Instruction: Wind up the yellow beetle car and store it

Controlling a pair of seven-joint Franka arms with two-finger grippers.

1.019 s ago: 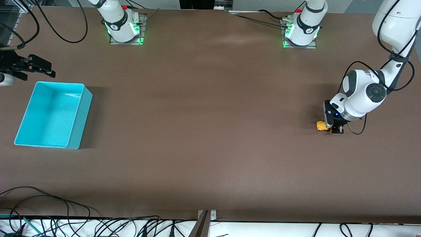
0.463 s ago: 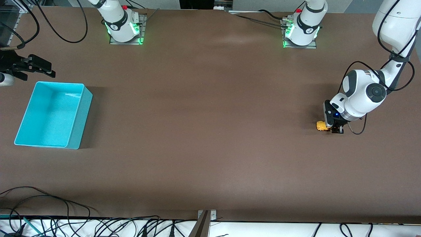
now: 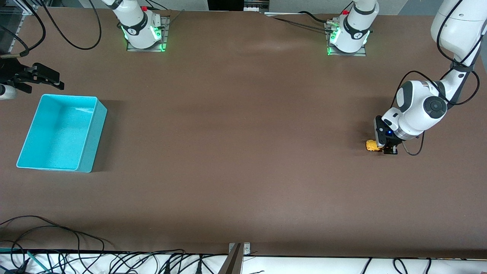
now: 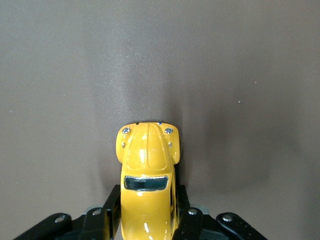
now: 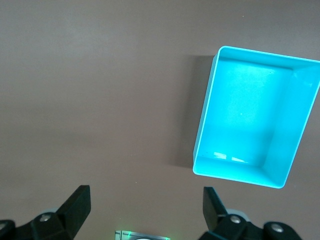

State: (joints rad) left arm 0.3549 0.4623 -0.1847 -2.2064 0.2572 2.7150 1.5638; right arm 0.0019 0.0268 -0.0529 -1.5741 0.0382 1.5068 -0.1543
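From the high front camera, the yellow beetle car (image 3: 371, 145) is a tiny rounded yellow-orange toy sitting on the brown counter (image 3: 243, 152) toward the left arm's end. The left hand (image 3: 384, 147) is down at the counter with the car's rear end clamped between its fingers; only the front half of the car pokes out, toward the right arm's end of the counter. Its long axis runs along the counter's length. Compared with a second ago, nothing visible has shifted: car, both arms and bin sit in the same spots. Well apart from all this, the cyan bin (image 3: 93, 129) stands at the right arm's end, and the right hand (image 3: 40, 78) waits in the air high over the counter beside the bin's farther edge.

In the left wrist view the car (image 4: 148, 175) shows a glossy yellow body, a rounded bonnet with two small silvery headlights and a dark windscreen. The black fingers (image 4: 109, 212) press against both flanks of its rear half, and the nose points straight away from the hand.

In the right wrist view the black fingers (image 5: 76, 202) stand wide apart with nothing between them, above bare counter (image 5: 100, 90). The bin (image 5: 280, 175) lies off to one side, with only its cyan floor showing inside.
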